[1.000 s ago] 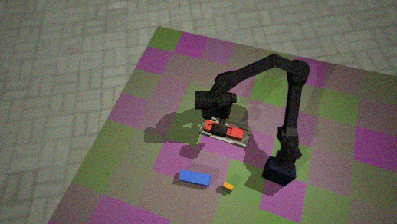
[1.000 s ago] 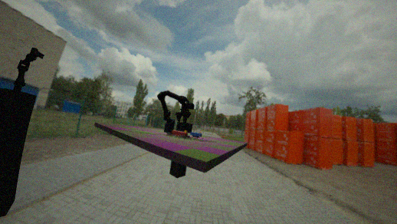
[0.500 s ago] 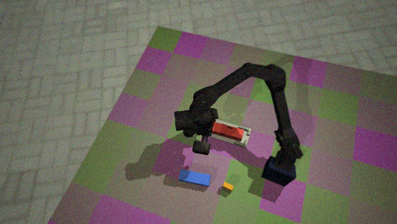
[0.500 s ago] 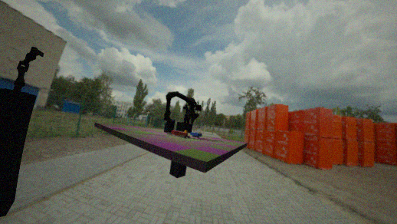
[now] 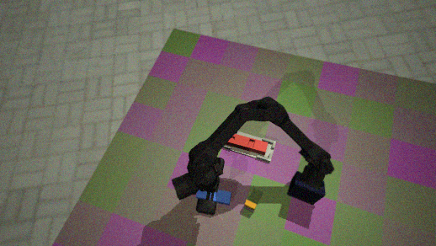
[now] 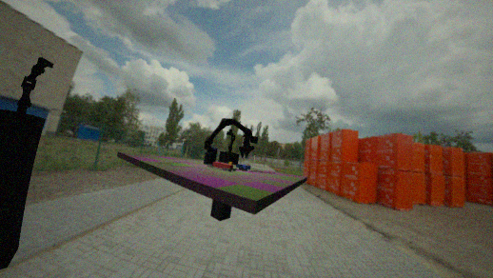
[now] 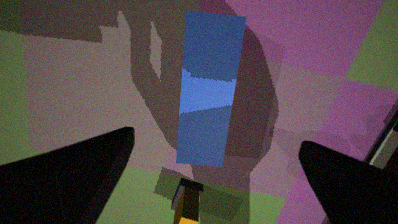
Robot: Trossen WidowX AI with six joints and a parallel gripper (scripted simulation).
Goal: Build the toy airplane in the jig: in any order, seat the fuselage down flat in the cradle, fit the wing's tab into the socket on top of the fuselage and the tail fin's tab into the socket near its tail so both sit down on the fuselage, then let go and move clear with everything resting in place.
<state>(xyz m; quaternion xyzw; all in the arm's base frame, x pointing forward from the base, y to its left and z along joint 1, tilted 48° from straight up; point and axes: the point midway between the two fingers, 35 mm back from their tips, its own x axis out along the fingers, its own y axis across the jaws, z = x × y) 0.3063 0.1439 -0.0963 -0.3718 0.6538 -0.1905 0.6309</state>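
The red fuselage (image 5: 241, 141) (image 6: 221, 166) lies in the pale jig (image 5: 269, 155) (image 7: 385, 151) and looks flat; its top sockets are unfilled. The blue wing (image 5: 225, 197) (image 7: 207, 95) (image 6: 244, 167) lies flat on the table, apart from the jig. The orange tail fin (image 5: 251, 205) (image 7: 189, 220) lies beyond one end of the wing; its dark end shows in the wrist view. My gripper (image 5: 212, 188) (image 7: 217, 141) (image 6: 246, 154) is open and empty above the wing, fingers wide to either side. Part of the wing is hidden by the gripper in the top view.
The arm's base (image 5: 306, 188) stands right of the tail fin. The arm arches over the table, covering the jig's left end in the top view. The checkered table's edge (image 5: 116, 134) runs along the left. Orange crates (image 6: 362, 167) stand beyond the table in the exterior view.
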